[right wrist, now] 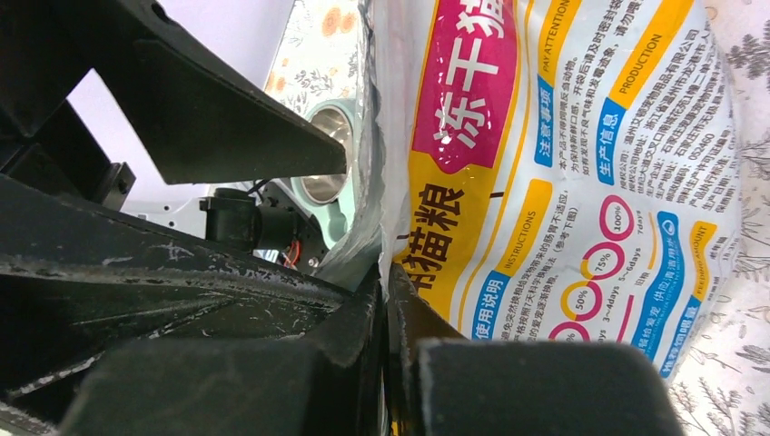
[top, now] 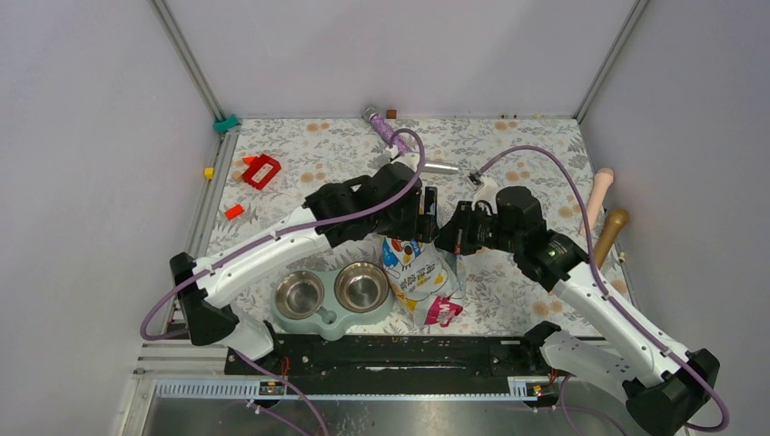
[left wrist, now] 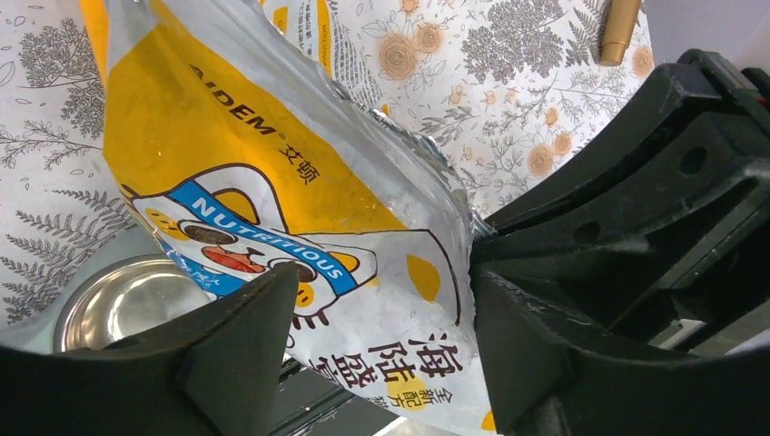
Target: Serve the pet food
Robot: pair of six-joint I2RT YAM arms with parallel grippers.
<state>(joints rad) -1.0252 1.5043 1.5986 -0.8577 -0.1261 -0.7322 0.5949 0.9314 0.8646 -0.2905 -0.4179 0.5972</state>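
The yellow-white-pink cat food bag hangs upright just right of the pale green feeder, whose two steel bowls look empty. My right gripper is shut on the bag's top edge; in the right wrist view the fingertips pinch the foil beside the bag's printed back. My left gripper is open, and its fingers straddle the bag's front with a wide gap. One bowl shows below. The kibble is hidden inside the bag.
A red object and a small orange block lie at the far left. A purple tube and a silver cylinder lie at the back. Pink and tan handles lie at the right edge.
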